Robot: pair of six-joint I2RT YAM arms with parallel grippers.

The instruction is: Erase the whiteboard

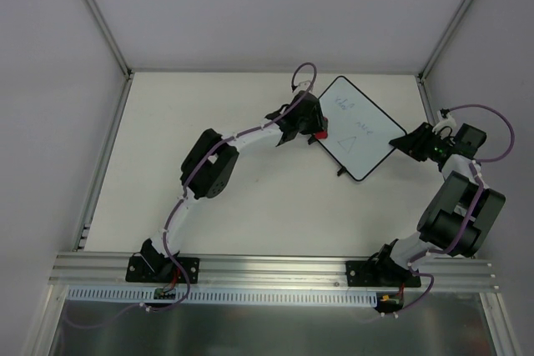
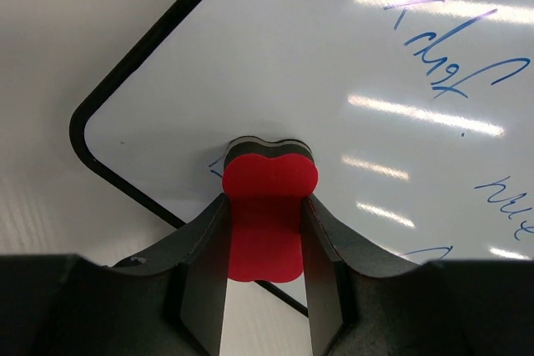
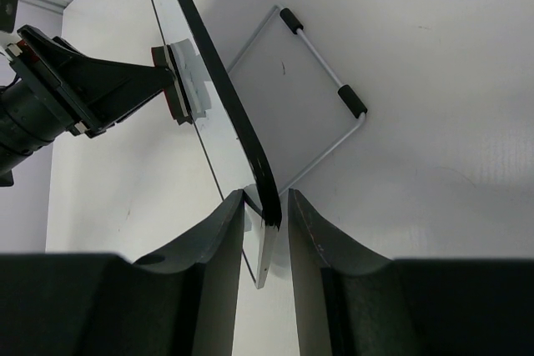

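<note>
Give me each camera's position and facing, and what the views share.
Top external: fixed above and behind the bases, looking down at the table; left arm and right arm both show, meeting at the flat white black-rimmed whiteboard.
Left wrist: on the left arm, looking along the left fingers, shut on the small red eraser against the board's marked face.
Right wrist: on the right arm, looking along the right fingers, closed on the board's rim.
Shared: whiteboard in all; right wrist also sees the eraser.
</note>
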